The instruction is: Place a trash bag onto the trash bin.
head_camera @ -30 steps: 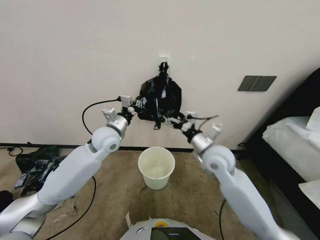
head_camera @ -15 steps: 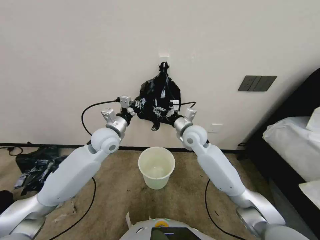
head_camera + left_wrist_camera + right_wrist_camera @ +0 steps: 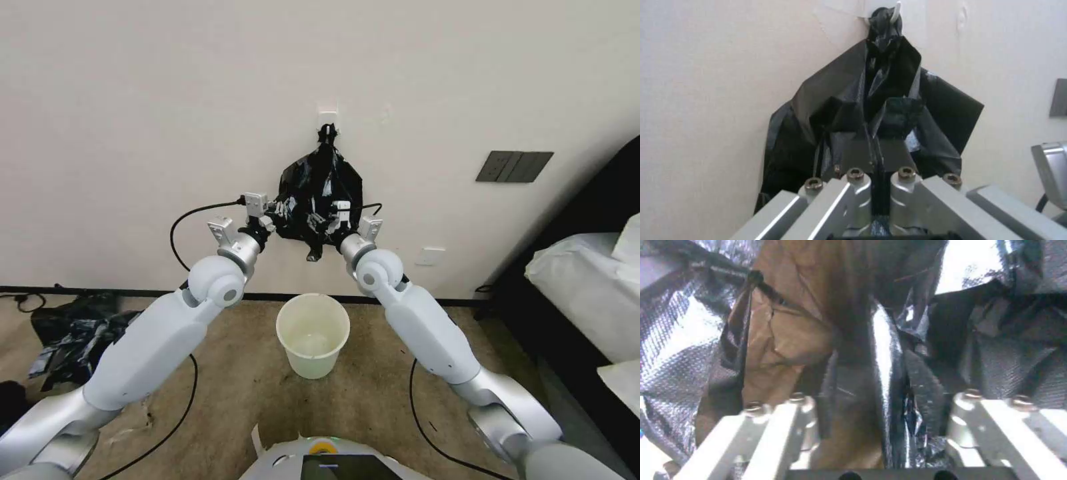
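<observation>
Trash bag [image 3: 320, 193] on wall hook; left gripper [image 3: 279, 212] pinching it, right gripper [image 3: 319, 221] fingers closing on it.

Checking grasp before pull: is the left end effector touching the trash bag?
Touching. In the left wrist view, the left end effector is closed on a fold of the trash bag pinched between its fingers.

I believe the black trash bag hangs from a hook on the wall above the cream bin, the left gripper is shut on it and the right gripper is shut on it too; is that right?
Not quite: the right gripper is partly open, its fingers closing around a fold of the trash bag, as the right wrist view shows. The rest holds: the bag hangs from the wall hook above the trash bin, and the left gripper is shut on it.
</observation>
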